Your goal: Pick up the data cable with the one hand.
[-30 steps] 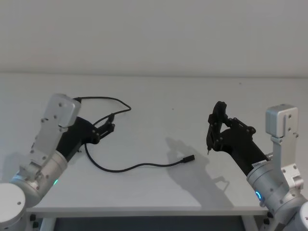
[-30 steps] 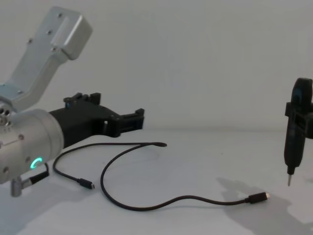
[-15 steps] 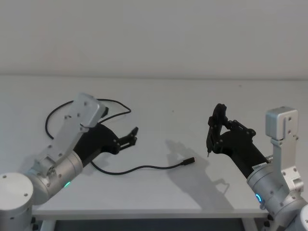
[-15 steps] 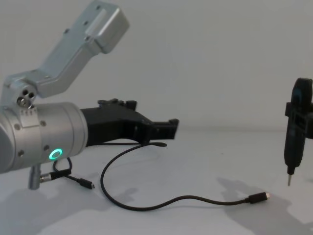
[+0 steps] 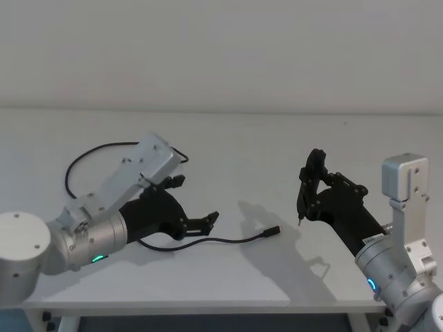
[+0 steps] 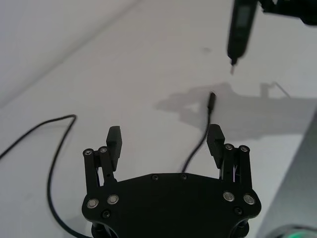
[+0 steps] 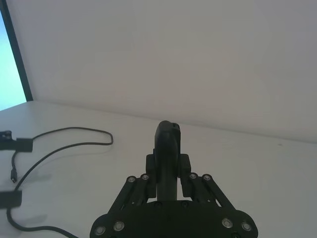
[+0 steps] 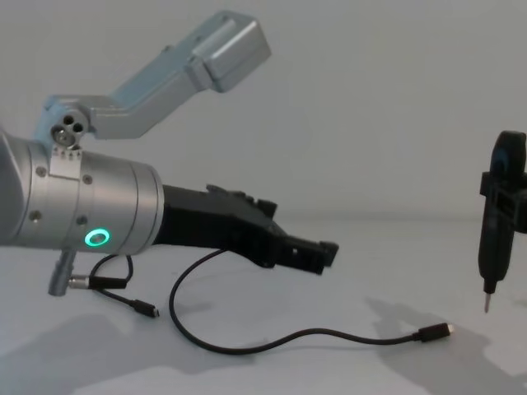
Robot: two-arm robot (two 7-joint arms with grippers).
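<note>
The data cable (image 5: 235,239) is a thin black cord lying on the white table. One plug (image 5: 274,229) points toward the right arm, and the rest loops back behind the left arm. My left gripper (image 5: 194,201) hovers open just above the cable's middle stretch. In the left wrist view the cord (image 6: 212,99) runs out from under the spread fingers (image 6: 115,135). From the chest the left gripper (image 8: 317,253) hangs over the cable (image 8: 313,333). My right gripper (image 5: 311,184) stays on the right, shut on a slim dark pointed tool (image 8: 498,222).
A short black lead with a silver barrel (image 8: 82,281) hangs under the left arm's wrist. The table's front edge (image 5: 208,302) runs close below both arms. Bare white tabletop lies between the cable plug and the right arm.
The left arm has swung forward and to the right, carrying its open gripper from the cable's back loop to above its middle stretch. The cable and the right arm have not moved.
</note>
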